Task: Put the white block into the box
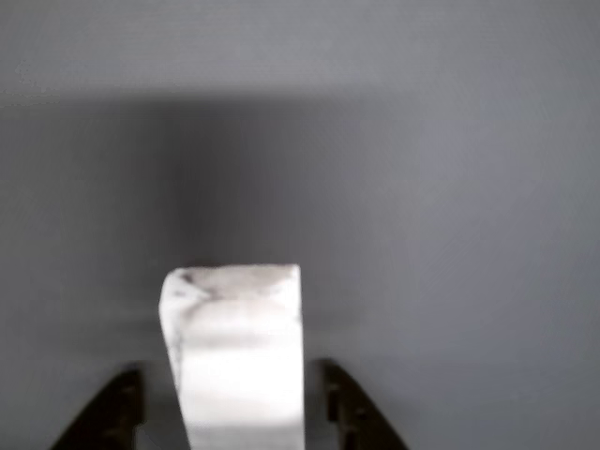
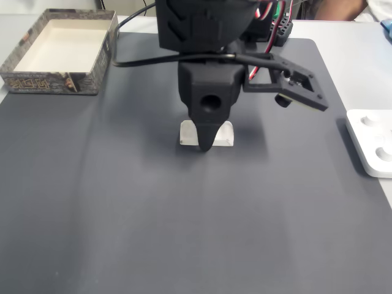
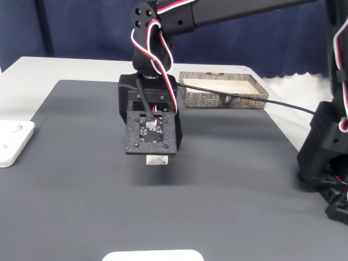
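Claw: the black gripper [image 2: 207, 138] points down over the middle of the mat; matte, grainy black plastic, with a square plate on its side in a fixed view.
Claw state: in the other view its two dark fingers [image 1: 354, 405] stand on both sides of the block with a thin gap on each side; I cannot tell if they press it.
White block: the white block [image 1: 239, 356] is oblong, smooth, with soft rounded edges and grey scuffs on its far end; it is between the fingers, near the middle of the mat.
Mat: the dark grey mat [image 2: 184, 220] is flat and matte, with rounded corners.
Box: the box [image 2: 58, 50] stands at the mat's far left corner in another fixed view, well apart from the block; smooth cream inside, mottled grey-brown printed walls. The print is too small to read.
White device: a flat white plastic device [image 2: 372, 141] with round hollows lies off the mat's right edge.
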Robot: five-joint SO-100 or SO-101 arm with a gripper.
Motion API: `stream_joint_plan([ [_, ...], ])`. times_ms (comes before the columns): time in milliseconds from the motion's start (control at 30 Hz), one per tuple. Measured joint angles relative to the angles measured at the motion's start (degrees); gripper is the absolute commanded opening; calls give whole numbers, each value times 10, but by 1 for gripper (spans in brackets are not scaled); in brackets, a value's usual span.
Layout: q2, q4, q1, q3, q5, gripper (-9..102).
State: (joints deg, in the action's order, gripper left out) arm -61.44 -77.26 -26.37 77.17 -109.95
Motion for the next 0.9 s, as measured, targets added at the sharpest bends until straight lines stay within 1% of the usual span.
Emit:
stream_joint_plan([
  [100,0,0,0,0,0,21],
  [300,0,-1,-3,8,0,11],
  [633,-2,-2,-5,14,2,1],
  [900,-2,-3,-7,14,20,0],
])
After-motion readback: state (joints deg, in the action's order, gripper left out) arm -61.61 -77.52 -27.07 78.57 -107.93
